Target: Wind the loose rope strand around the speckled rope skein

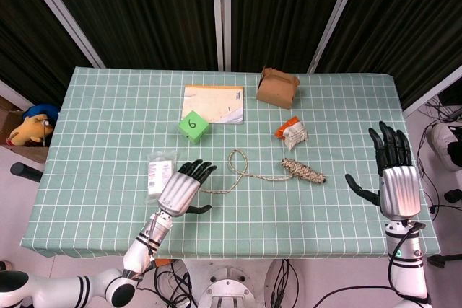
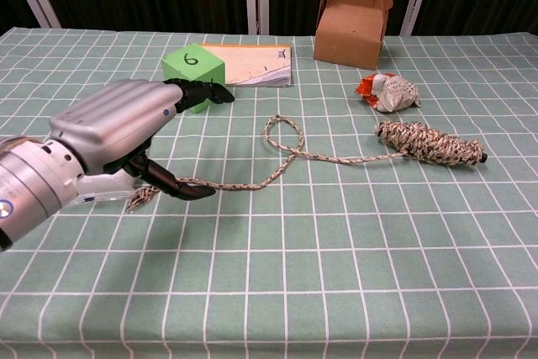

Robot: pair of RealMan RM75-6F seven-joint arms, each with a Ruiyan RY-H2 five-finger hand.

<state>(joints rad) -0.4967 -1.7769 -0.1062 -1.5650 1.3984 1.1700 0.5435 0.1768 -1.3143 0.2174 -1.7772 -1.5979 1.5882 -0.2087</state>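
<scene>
So basically nothing's wound yet. The speckled rope skein is lying on the table right of center, and the loose rope strand trails off its left end, makes one loop, then runs left to a frayed tip right by my left hand. That hand hovers over the tip with fingers stretched forward and thumb tucked below, holding nothing as far as I can tell; can't say if it's even touching the rope. My right hand is upright, fingers spread, empty, well apart from the skein. Whole job's left: grab the end, steady the skein, wrap.
</scene>
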